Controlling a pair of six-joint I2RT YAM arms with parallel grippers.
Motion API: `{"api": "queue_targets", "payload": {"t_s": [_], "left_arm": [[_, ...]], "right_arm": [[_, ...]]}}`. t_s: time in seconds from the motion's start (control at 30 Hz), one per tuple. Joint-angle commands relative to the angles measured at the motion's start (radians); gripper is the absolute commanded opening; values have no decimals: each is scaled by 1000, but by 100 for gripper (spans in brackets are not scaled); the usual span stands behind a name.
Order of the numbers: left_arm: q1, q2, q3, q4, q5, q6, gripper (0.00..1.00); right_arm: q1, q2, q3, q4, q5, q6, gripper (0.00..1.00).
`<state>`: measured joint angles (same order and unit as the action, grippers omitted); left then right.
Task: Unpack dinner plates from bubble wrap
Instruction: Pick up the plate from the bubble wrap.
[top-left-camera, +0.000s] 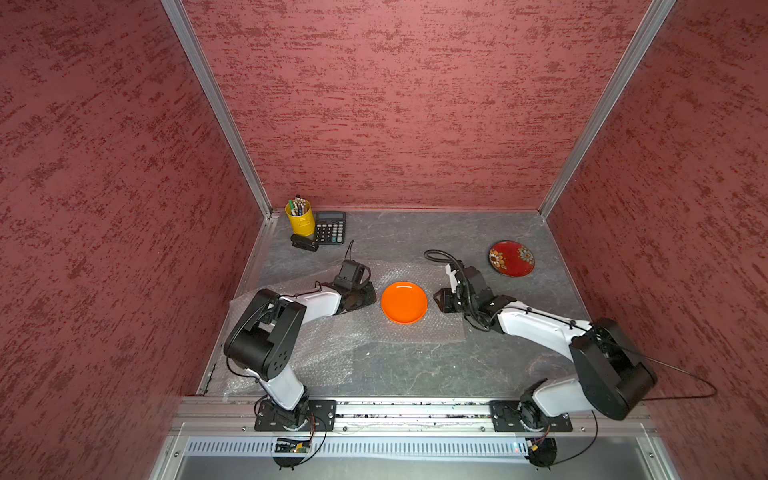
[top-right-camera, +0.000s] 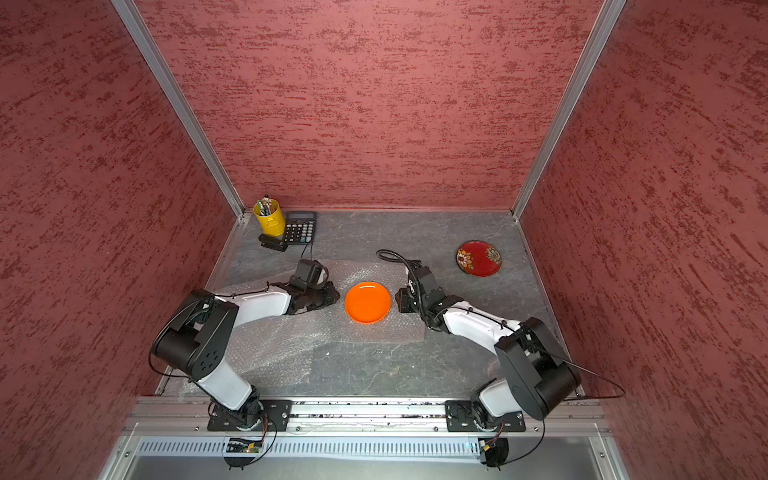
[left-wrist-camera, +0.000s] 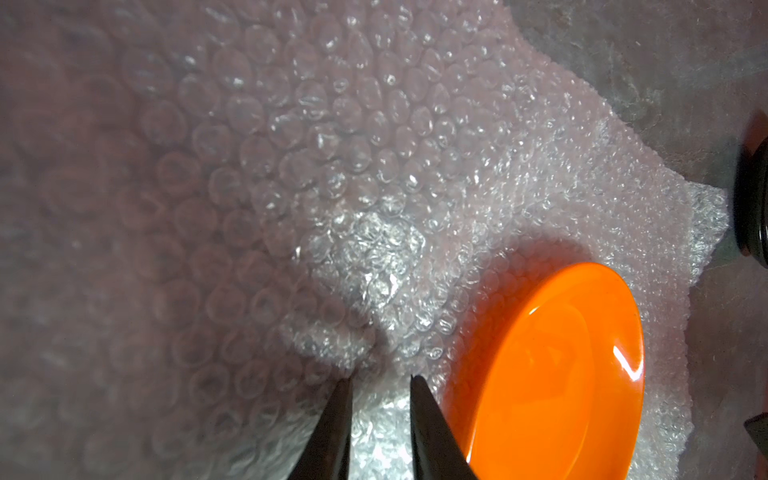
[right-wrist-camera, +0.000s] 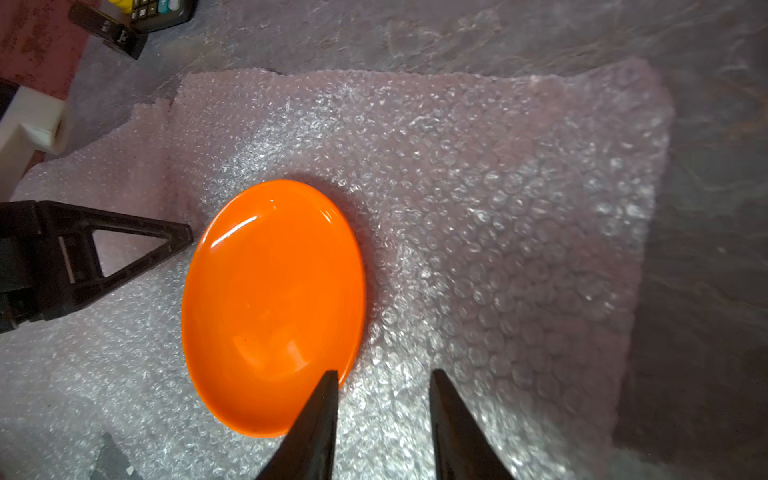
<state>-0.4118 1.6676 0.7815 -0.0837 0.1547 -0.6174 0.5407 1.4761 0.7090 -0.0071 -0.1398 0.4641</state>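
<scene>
A plain orange dinner plate (top-left-camera: 404, 302) (top-right-camera: 367, 302) lies bare and face up on a spread sheet of bubble wrap (top-left-camera: 409, 332) (right-wrist-camera: 498, 208) mid-table. At the back right, a red flowered plate (top-left-camera: 511, 258) (top-right-camera: 478, 258) rests on the bare table. My left gripper (top-left-camera: 373, 297) (left-wrist-camera: 380, 377) is low over the wrap just left of the orange plate (left-wrist-camera: 552, 374). It is open by a narrow gap with only wrap showing between the fingers. My right gripper (top-left-camera: 437, 300) (right-wrist-camera: 382, 372) is open at the orange plate's (right-wrist-camera: 274, 307) right rim and holds nothing.
A yellow pen cup (top-left-camera: 300, 219), a calculator (top-left-camera: 330, 227) and a black stapler (top-left-camera: 304, 243) stand in the back left corner. A second bubble wrap sheet (top-left-camera: 316, 357) lies under the left arm at the front left. Red walls close in three sides.
</scene>
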Motion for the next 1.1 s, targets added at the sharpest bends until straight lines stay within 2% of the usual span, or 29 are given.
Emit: {"api": "queue_targets", "payload": {"t_s": [0.0, 0.43, 1.07], "left_arm": [[-4, 12, -31, -64, -18, -4, 27], [-4, 18, -27, -68, -21, -2, 26], [-4, 29, -27, -68, -24, 2, 26]], "right_arm": [[-26, 39, 38, 93, -127, 11, 37], [-47, 181, 81, 144, -197, 11, 34], [-47, 271, 68, 231, -276, 34, 26]]}}
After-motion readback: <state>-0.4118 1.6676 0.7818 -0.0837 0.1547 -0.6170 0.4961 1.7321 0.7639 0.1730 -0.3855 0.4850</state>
